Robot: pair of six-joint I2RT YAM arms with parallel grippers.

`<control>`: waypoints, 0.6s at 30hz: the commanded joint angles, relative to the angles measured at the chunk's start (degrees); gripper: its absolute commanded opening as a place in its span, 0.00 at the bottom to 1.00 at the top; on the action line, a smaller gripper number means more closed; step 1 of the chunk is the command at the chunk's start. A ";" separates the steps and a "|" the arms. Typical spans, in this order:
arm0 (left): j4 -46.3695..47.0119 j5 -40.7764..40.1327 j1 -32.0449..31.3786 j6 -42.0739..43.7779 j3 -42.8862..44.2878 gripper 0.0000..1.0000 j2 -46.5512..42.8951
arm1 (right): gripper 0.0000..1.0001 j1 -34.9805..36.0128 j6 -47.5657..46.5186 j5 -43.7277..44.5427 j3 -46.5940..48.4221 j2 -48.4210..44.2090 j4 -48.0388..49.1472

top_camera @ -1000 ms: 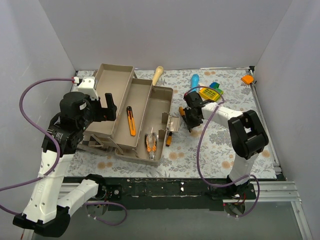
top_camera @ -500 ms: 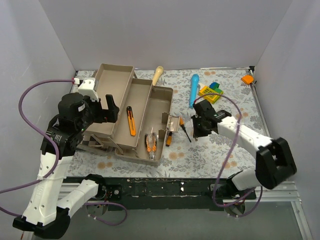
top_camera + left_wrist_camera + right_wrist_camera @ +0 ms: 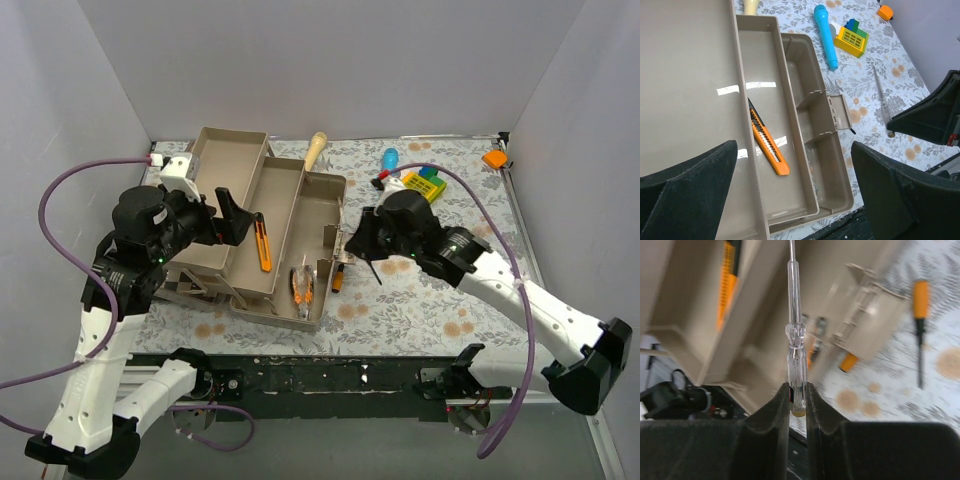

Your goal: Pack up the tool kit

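Note:
The open tan toolbox (image 3: 330, 182) lies at the table's left, with its trays folded out. An orange utility knife (image 3: 262, 243) lies in the middle tray (image 3: 790, 107), and orange-handled pliers (image 3: 302, 285) lie in the bottom compartment. My left gripper (image 3: 233, 215) hangs open over the trays (image 3: 795, 200) with nothing in it. My right gripper (image 3: 796, 390) is shut on a clear-handled screwdriver (image 3: 794, 342), whose shaft points at the toolbox (image 3: 765, 315). In the top view this gripper (image 3: 362, 240) is at the box's right edge. An orange-handled screwdriver (image 3: 920, 302) lies on the cloth.
A blue cylindrical tool (image 3: 826, 35) and a yellow toy block (image 3: 852, 37) lie at the back right, partly behind my right arm in the top view. A wooden-handled tool (image 3: 315, 150) lies behind the box. A small orange object (image 3: 493, 158) sits in the far right corner.
My right arm has swung left from beside the yellow block to the toolbox's right edge, carrying the clear screwdriver. My left gripper shifted slightly right over the trays and stayed open.

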 commanded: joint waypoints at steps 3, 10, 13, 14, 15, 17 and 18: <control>0.01 -0.02 0.16 -1.23 -0.58 0.98 -2.38 | 0.01 11.20 5.77 1.20 12.54 11.30 13.99; 2.82 5.51 0.07 -6.58 -2.77 0.98 -3.70 | 0.01 16.22 7.88 -0.12 27.67 24.93 18.39; 3.79 4.47 0.16 -8.69 -5.15 0.98 -3.35 | 0.01 18.15 8.59 -0.21 29.44 26.87 20.23; 4.22 3.86 0.16 -8.96 -5.67 0.98 -3.35 | 0.01 18.77 8.59 0.05 29.09 26.87 21.55; 4.66 3.59 0.08 -9.14 -6.03 0.98 -3.35 | 0.01 19.56 8.07 0.66 28.56 26.44 22.43; 6.16 3.24 0.25 -9.49 -6.82 0.92 -3.44 | 0.01 20.79 7.19 1.19 27.51 25.82 23.93; 6.51 3.06 0.16 -9.49 -7.17 0.87 -3.35 | 0.01 21.23 6.83 1.72 26.90 25.47 24.54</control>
